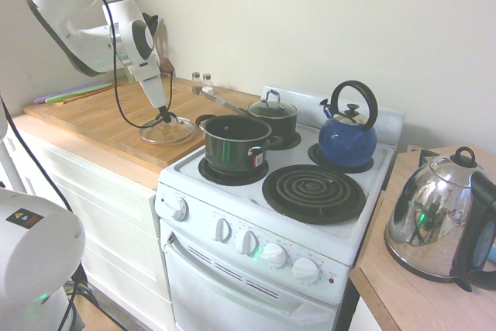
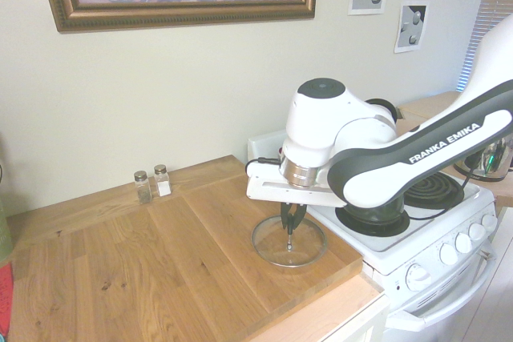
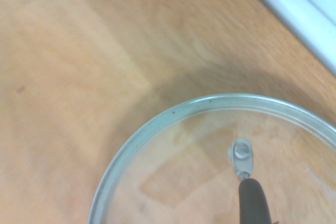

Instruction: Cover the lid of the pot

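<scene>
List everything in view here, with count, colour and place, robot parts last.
glass lid: 1, clear with metal rim, at the gripper on the wooden counter
wide pot: 1, black, front-left burner
smaller pot: 1, dark with lid, behind it
blue kettle: 1, back-right burner
steel kettle: 1, silver, right counter
shakers: 2, clear with metal tops, by the wall
stove: 1, white, between counters
framed picture: 1, bronze frame, wall
arm: 1, white
gripper: 1, black fingers, shut at the lid's handle

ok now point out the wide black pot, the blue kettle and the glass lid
pot (image 1: 229, 149): first exterior view, on its outer side wall
blue kettle (image 1: 346, 143): first exterior view, on its round body
glass lid (image 3: 178, 182): wrist view, on the glass inside the rim
</scene>
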Robot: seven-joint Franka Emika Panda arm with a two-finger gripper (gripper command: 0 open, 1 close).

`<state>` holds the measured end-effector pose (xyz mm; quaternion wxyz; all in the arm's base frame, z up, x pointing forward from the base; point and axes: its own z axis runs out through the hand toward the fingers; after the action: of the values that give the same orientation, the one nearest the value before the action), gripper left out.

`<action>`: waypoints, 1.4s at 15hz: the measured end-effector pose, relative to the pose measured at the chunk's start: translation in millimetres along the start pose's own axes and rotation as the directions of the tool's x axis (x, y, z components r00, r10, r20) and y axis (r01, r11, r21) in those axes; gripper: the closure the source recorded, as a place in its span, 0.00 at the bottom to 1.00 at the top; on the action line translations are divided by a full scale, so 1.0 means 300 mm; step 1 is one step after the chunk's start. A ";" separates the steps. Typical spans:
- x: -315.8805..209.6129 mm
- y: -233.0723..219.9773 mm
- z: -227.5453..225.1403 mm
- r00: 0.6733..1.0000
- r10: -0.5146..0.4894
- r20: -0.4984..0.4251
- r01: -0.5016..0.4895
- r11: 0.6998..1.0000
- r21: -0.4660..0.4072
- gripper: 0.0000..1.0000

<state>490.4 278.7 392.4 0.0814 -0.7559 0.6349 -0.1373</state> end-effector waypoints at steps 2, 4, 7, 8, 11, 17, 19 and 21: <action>-0.034 0.052 -0.084 0.999 -0.034 0.014 0.033 0.999 0.025 1.00; -0.050 0.085 -0.176 0.998 -0.057 0.030 0.055 0.997 0.049 1.00; -0.033 0.097 -0.356 0.995 -0.086 0.050 0.081 0.994 0.079 1.00; -0.021 0.106 -0.423 0.995 -0.090 0.048 0.086 0.992 0.091 1.00; 0.059 0.099 -0.578 0.998 -0.066 0.023 0.062 0.990 0.127 1.00; 0.466 -0.013 -0.686 0.996 0.086 -0.024 -0.082 0.985 0.152 1.00; 0.617 -0.020 -0.675 0.991 0.130 -0.032 -0.124 0.983 0.135 1.00; 0.757 -0.009 -0.643 0.986 0.162 -0.048 -0.156 0.981 0.112 1.00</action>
<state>468.4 66.2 600.1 0.1148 -0.6932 0.6869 -0.1857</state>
